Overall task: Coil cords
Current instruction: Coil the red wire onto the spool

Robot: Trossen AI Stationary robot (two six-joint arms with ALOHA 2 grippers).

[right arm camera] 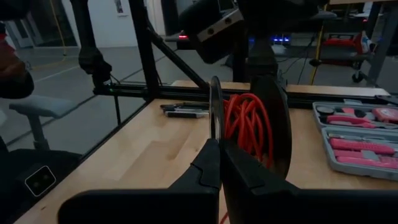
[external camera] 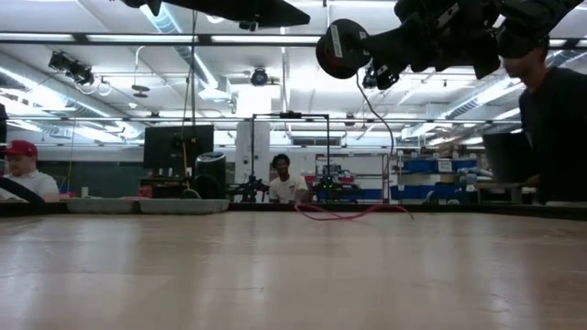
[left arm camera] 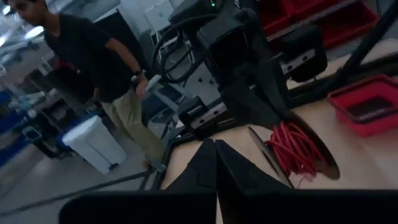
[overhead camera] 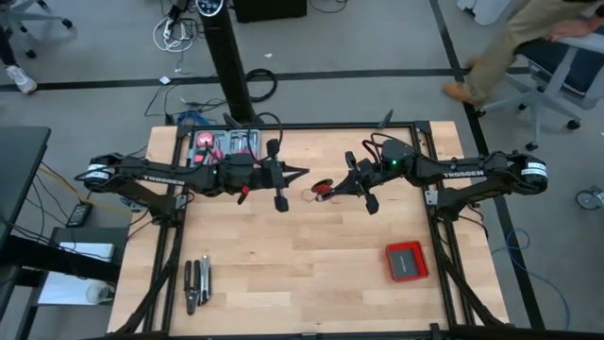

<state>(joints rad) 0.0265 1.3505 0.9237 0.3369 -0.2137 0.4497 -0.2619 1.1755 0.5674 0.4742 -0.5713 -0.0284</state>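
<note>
Right gripper (overhead camera: 332, 187) fingers pressed together, pinching the black spool (right arm camera: 273, 124) by its disc edge; in the right wrist view the closed tips (right arm camera: 219, 163) meet right at the near flange. Red wire (right arm camera: 249, 127) is wound around the spool between the two flanges, a fat coil. In the high view the spool with wire (overhead camera: 322, 188) sits just past table centre toward 12 o'clock, between the two grippers.

Left gripper (overhead camera: 300, 172) fingers also pressed together, holding nothing, pointing toward 3 o'clock at the spool, just beside it. Left wrist view: closed tips (left arm camera: 214, 163) aimed at the coil (left arm camera: 292, 149), with the right arm's wrist behind it.

Low view: a loose run of red wire (external camera: 353, 213) lies on the table (overhead camera: 302, 274) far back, near centre; a thin strand goes up from it toward the arm overhead.

Other items, high view:
- red box (overhead camera: 407, 261) at about 4 o'clock, well apart from the spool
- pliers (overhead camera: 196, 284) at about 8 o'clock, near the table edge
- tool case (overhead camera: 226, 144) at about 11 o'clock, under the left arm

A person (left arm camera: 99, 68) stands beyond the table in the left wrist view; people sit in the room behind in the low view.
</note>
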